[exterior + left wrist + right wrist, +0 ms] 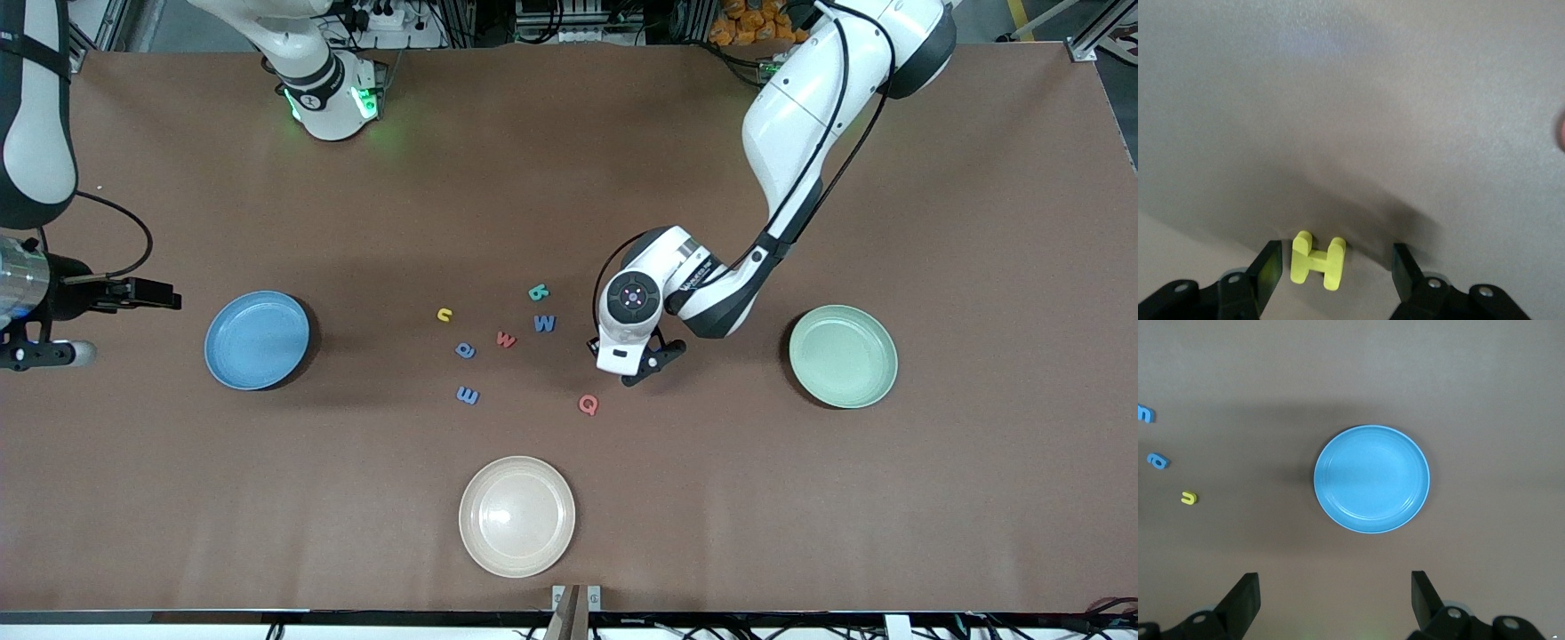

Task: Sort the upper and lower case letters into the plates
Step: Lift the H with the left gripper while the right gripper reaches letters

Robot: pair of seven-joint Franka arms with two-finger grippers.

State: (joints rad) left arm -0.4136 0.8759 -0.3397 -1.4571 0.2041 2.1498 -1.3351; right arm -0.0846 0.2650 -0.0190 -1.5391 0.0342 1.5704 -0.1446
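Observation:
Several small letters lie in the middle of the table: a yellow one (444, 314), a teal one (538, 292), a blue W (545, 324), a red w (506, 339), two more blue ones (465, 350) (468, 395) and a pink Q (588, 404). My left gripper (627, 360) is down at the table beside the Q, hiding what is under it. In the left wrist view a yellow H (1317, 260) lies between the fingers of the left gripper (1336, 260), which stand open with a gap on one side. The blue plate (257, 340) and mint plate (843, 356) are empty. My right gripper (164, 298) is moving open, high up beside the blue plate (1371, 479).
A cream plate (516, 516) sits near the table's front edge, nearer the camera than the letters. The right wrist view also shows the yellow letter (1189, 497) and a blue letter (1158, 461) off to one side of the plate.

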